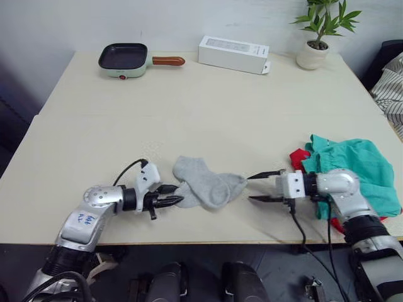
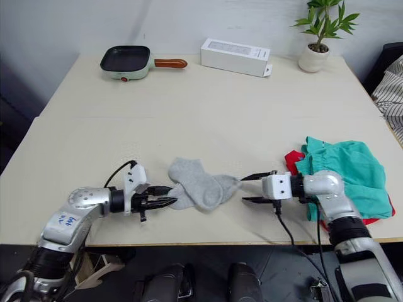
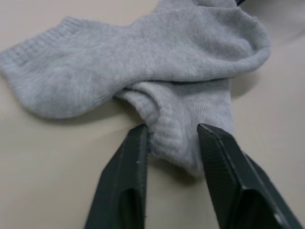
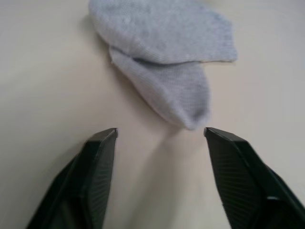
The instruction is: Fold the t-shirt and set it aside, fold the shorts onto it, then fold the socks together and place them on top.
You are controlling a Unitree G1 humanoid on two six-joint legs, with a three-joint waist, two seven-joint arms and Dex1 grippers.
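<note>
1. The socks (image 1: 204, 184) lie near the front edge of the bench (image 1: 189, 107), about in the middle of it, one partly over the other. The teal shorts (image 1: 352, 167) rest on the red t-shirt (image 1: 298, 157) near the right edge, so I judge that the sock step is the one in hand.

2. The left gripper (image 1: 170, 196) is at the left end of the socks. In the left wrist view its fingers (image 3: 128, 181) stand on both sides of one sock's end and touch the knit, but I cannot say that they squeeze it firmly; they look nearly closed on it, with the cloth between them.

3. The right gripper (image 1: 263, 187) is just beside the right end of the socks with its fingers (image 4: 97, 167) spread wide, holding nothing. The sock tip lies just in front of them, apart from both.

4. To do this step well, I think the right gripper should go forward until the tip is fully between the fingers, low to the bench, and close on both layers if possible.

5. The left side should take both socks too, not only one, otherwise the pair may separate when lifted.

6. The fold should bring one end over the other, and then the pair goes onto the shorts.
</note>
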